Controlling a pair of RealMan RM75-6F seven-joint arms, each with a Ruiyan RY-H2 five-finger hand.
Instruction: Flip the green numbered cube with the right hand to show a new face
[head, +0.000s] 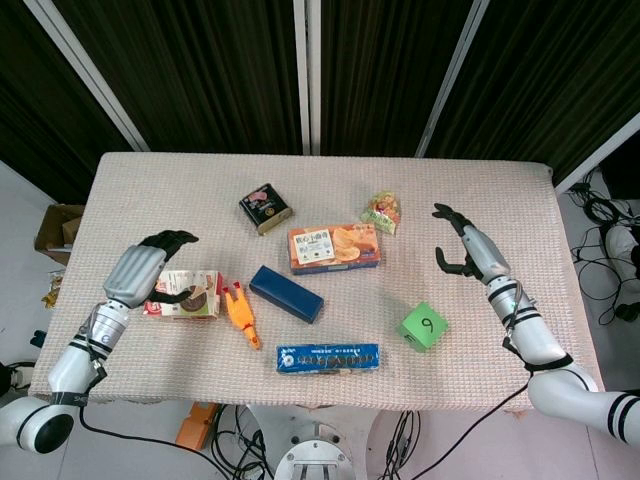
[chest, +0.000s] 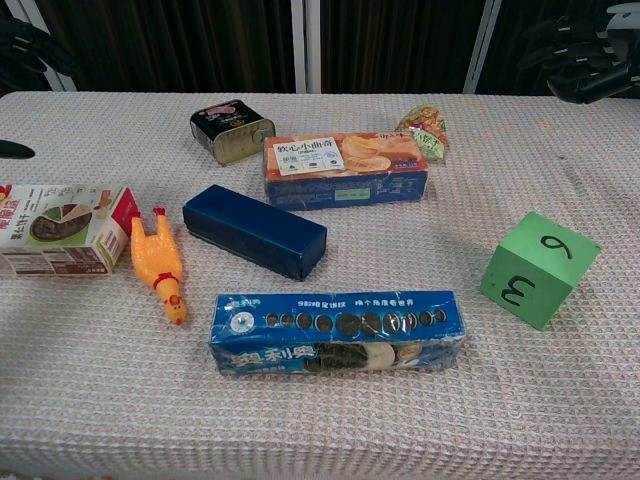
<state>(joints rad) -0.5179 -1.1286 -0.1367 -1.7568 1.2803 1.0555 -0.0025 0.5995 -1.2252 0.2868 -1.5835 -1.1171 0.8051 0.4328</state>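
At lower right of the head view, the green numbered foam cube (head: 423, 326) is sitting untouched, a 6 or 9 upward. The black right hand (head: 457, 243) is hovering above-right, empty, fingers apart. It should be descending squarely, pinching opposite faces, then rolling.

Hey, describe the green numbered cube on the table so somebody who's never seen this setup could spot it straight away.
On the beige woven tablecloth, look toward the robot's right hand, near the front edge. There, right of the long blue cookie box, sits the green numbered cube. It is the only green block, with black digits on its faces.
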